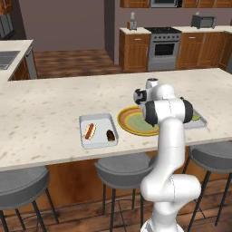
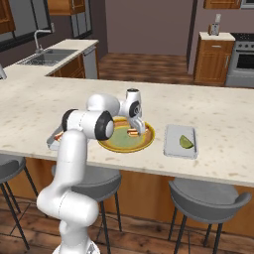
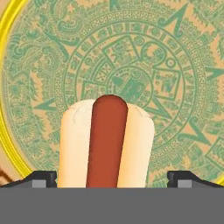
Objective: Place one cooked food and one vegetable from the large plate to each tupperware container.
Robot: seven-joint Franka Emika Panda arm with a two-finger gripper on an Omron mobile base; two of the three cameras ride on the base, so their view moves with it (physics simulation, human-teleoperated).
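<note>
The large plate point(image 2: 118, 141) lies on the island counter between the two tupperware containers. On it lies a hot dog point(image 3: 107, 142), which also shows under the hand in the right base view, hot dog point(image 2: 133, 132). My gripper point(image 3: 111, 179) hangs low over the plate point(image 3: 153, 65), open, one fingertip point(image 3: 41, 178) on each side of the bun and clear of it. The left container point(image 1: 98, 118) holds another hot dog point(image 1: 89, 131) and a dark brown piece point(image 1: 110, 135). In the right container point(image 2: 171, 144) lies a green vegetable wedge point(image 2: 186, 142). My arm hides much of the plate point(image 1: 129, 120) in the left base view.
Several grey stools point(image 1: 124, 167) stand under the counter's near edge. A sink point(image 2: 47, 57) is set in the far left counter, and a stove point(image 1: 163, 47) with wooden cabinets lines the back wall. Bare counter point(image 1: 45, 108) stretches to the left and behind the plate.
</note>
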